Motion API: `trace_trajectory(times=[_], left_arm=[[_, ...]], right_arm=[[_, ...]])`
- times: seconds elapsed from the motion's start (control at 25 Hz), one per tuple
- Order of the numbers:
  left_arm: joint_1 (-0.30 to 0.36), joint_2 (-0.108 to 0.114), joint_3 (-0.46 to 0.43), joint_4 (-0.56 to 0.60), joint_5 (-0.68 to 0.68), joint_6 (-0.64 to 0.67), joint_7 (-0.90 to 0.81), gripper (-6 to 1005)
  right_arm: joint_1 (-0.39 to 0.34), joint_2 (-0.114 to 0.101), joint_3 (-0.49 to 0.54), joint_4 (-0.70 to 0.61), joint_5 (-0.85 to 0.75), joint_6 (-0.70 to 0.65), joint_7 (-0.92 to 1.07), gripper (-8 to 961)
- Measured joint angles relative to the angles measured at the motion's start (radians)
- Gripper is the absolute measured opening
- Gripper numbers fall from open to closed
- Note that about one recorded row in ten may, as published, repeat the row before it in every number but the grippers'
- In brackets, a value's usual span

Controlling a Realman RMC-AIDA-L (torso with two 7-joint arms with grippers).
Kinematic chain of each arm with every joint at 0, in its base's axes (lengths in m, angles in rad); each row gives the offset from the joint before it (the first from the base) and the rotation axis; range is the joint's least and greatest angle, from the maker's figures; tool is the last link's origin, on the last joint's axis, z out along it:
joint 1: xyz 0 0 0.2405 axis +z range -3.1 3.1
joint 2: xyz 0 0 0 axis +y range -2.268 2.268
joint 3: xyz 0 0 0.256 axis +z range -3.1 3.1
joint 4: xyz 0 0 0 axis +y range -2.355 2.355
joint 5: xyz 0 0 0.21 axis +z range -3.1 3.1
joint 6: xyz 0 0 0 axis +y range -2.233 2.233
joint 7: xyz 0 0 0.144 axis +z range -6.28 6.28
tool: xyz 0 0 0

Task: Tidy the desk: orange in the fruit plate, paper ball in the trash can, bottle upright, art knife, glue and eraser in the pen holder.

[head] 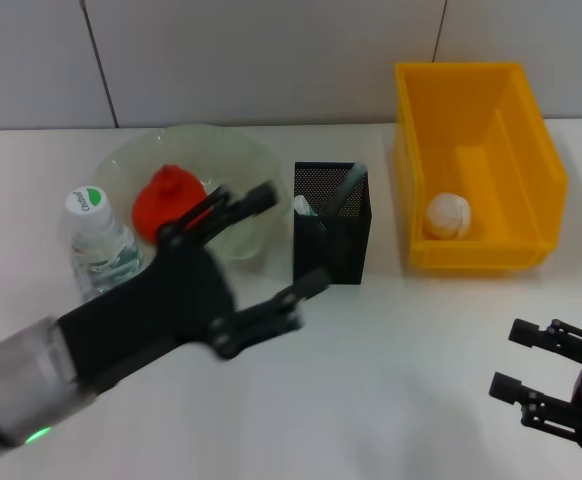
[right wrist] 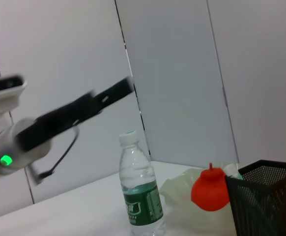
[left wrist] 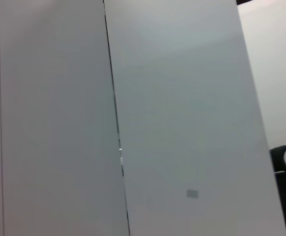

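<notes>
Our left gripper [head: 261,262] hangs empty, fingers apart, at nine o'clock of the pen holder [head: 332,224]. Orange [head: 167,203] plated, paper ball [head: 448,215] binned, bottle [head: 96,243] upright: we should retreat high. Right gripper [head: 551,388] idles, spread.

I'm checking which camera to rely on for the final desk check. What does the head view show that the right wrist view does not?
Only the head view shows the yellow bin with the paper ball inside, and the right gripper, open, low at the right over bare table. Only the right wrist view shows the bottle's green label. Both show the upright bottle, the orange in the fruit plate, the mesh pen holder, and the left arm raised, its gripper open.
</notes>
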Motion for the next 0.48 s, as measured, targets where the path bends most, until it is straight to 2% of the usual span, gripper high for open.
trace_trajectory(times=[0.04,0.08,0.12,0.28,0.48], left_arm=[[0.004,0.0,-0.017,-0.019,0.011,0.024,0.002,844],[0.01,0.0,-0.075,-0.098,0.032,0.099,0.017,844],[0.01,0.0,-0.075,-0.098,0.032,0.099,0.017,844],[-0.018,0.0,-0.158,-0.291,0.072,0.212,0.1,844],[-0.027,0.005,-0.161,-0.32,0.142,0.214,0.111,844]], right_arm=[[-0.003,-0.001,0.006,0.003,-0.001,-0.004,0.0,747],[-0.006,-0.001,0.008,0.007,-0.002,-0.007,0.0,747],[-0.017,-0.002,0.012,0.019,-0.001,-0.015,0.0,747],[-0.031,-0.002,0.039,0.031,0.0,-0.037,-0.003,747],[-0.038,-0.002,0.086,0.032,0.0,-0.078,-0.007,747]])
